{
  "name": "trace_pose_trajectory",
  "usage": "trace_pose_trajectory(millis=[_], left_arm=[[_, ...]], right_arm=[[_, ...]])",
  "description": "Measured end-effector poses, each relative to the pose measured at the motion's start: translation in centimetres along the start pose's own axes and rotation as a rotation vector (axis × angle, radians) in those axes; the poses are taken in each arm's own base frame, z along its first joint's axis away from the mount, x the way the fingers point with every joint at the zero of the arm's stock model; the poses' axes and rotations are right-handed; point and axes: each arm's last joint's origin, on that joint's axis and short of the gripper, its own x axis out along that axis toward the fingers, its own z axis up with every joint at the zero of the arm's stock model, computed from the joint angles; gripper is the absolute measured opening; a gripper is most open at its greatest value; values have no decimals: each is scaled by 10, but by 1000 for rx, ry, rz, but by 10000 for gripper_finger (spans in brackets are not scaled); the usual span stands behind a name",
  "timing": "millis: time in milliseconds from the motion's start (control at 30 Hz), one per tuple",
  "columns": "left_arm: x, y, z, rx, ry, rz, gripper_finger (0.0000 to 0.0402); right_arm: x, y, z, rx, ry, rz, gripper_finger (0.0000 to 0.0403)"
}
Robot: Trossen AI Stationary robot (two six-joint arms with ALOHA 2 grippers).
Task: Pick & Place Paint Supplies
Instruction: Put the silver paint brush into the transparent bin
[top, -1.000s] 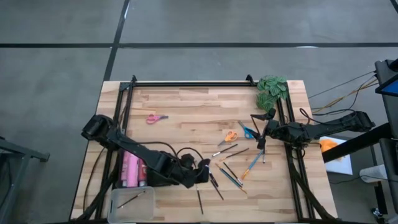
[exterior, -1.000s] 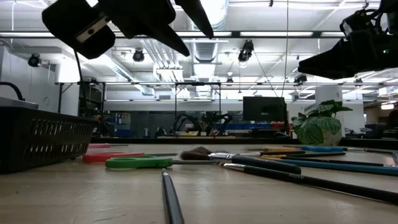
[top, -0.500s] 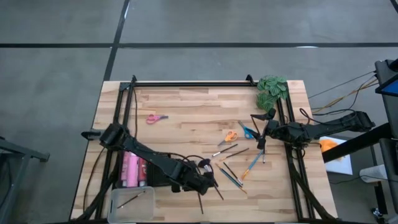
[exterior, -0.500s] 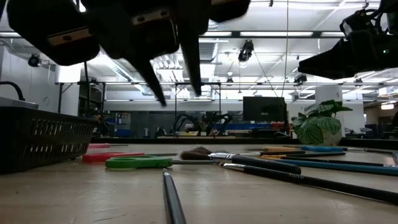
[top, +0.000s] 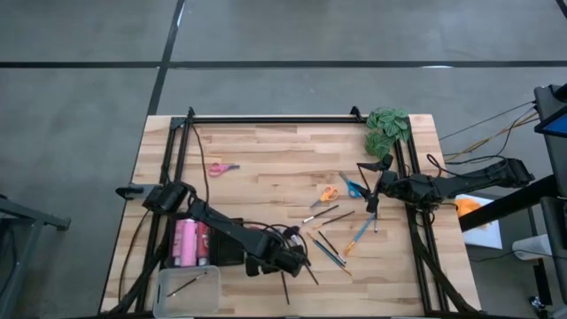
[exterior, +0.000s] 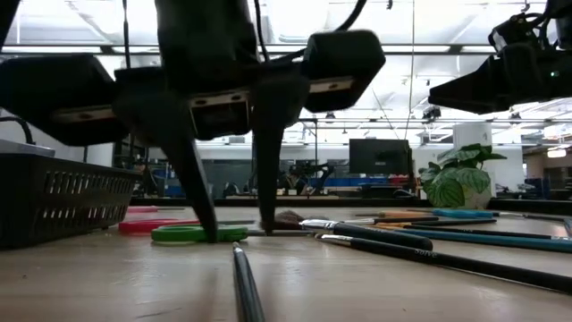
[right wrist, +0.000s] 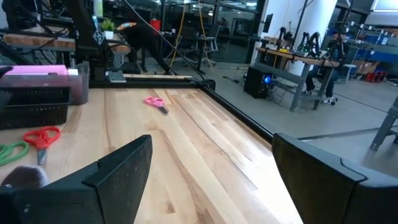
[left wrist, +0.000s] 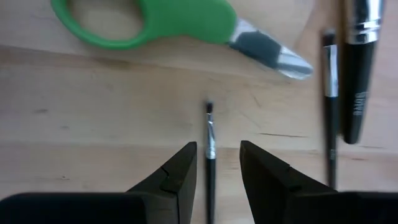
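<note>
dark thin brush lies between the left gripper fingers, jaws partly open, gripping nothing; we judge this a straddle to close on it. right gripper waits wide open and empty near the leafy clump.

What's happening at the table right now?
The left tool is down at the table with its fingers apart on either side of a thin dark brush, just short of the green scissors; nothing is gripped yet. The right tool waits open above the table near the leafy plant.
</note>
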Motion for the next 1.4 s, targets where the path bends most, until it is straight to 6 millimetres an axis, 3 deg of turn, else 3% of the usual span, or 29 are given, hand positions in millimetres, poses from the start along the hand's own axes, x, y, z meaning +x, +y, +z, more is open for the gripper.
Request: trace_pose_trajectory(millis=[733,1167,1400], left_arm=[[11,0,6,-12,-5,21,118],[12,1,6,-12,-12,33,14],[12,0,6,-11,-7,20,5]], right_arm=[[0,0,0,0,0,0,329],[0,0,0,0,0,0,329],[0,0,0,1,0,1,329]])
